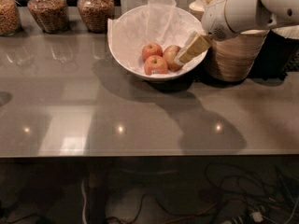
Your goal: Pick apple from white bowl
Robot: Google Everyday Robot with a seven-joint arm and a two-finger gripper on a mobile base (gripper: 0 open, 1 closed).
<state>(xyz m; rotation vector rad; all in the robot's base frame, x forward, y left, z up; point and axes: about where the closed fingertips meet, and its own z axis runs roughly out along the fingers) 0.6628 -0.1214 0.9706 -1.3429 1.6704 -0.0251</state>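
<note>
The white bowl (125,41), lined with crinkled white tissue, stands at the back middle of the grey table. It holds three apples. The pale yellowish apple (170,55) lies at the right, with two redder apples (151,50) (155,66) to its left. My gripper (181,59) reaches in from the upper right over the bowl's right rim. Its tip is right at the pale apple's right side and hides part of it. The white arm (243,8) stretches off to the upper right.
A stack of beige disposable bowls (233,55) stands just right of the white bowl, under my arm. Three glass jars of grain (96,6) (44,10) (7,15) line the back left. The table's front edge (140,154) runs across, with cables below.
</note>
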